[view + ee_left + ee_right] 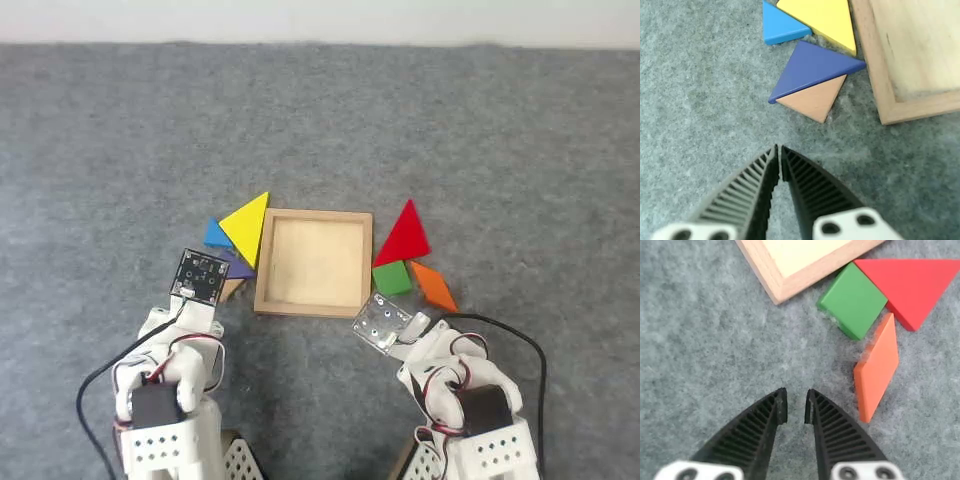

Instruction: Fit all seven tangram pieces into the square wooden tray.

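The square wooden tray [263,270] lies mid-table with nothing inside it. Off one side lie a yellow triangle [248,225], a small blue triangle [214,235], a purple triangle [812,67] and a tan triangle [814,100] touching it. Off the other side lie a red triangle [404,237], a green square [391,277] and an orange parallelogram [434,285]. My left gripper [778,149] hovers shut over bare carpet just short of the tan triangle. My right gripper [796,402] is shut to a narrow slit, holding nothing, beside the orange parallelogram [876,365] and short of the green square [854,300].
Grey carpet covers the whole table. Both arm bases stand at the near edge, the left arm [165,400] and the right arm [470,405], each with cables looping outward. The carpet beyond the tray is open room.
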Controlling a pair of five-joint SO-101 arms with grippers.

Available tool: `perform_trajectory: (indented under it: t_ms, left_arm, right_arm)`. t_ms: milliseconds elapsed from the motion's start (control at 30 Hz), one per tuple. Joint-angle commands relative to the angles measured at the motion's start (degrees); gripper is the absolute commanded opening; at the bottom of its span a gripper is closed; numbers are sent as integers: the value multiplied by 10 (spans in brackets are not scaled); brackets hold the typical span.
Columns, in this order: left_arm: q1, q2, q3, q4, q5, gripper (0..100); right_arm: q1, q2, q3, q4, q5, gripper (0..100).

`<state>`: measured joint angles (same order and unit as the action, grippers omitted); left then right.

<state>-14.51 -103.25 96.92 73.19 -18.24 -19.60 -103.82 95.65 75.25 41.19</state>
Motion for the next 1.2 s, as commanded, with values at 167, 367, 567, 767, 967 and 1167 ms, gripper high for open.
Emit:
perform_trajectory:
  t_ms: [167,367,567,767,967,1167]
  left_arm:
    - [2,-11,-6,-1,0,14]
    - [2,-11,-6,-1,0,14]
    - [2,-11,-6,-1,0,14]
    - [4,-11,-6,-1,0,14]
    - [5,-11,-6,-1,0,14]
    - [4,-11,-20,-17,-2,16]
  right_arm:
    - [3,-1,8,7,0,86]
    - [3,-1,8,7,0,86]
    - [3,-1,8,7,0,86]
    - [-10,-1,8,7,-2,87]
    - [-60,0,8,7,1,84]
    - [-78,-1,-17,4,-1,83]
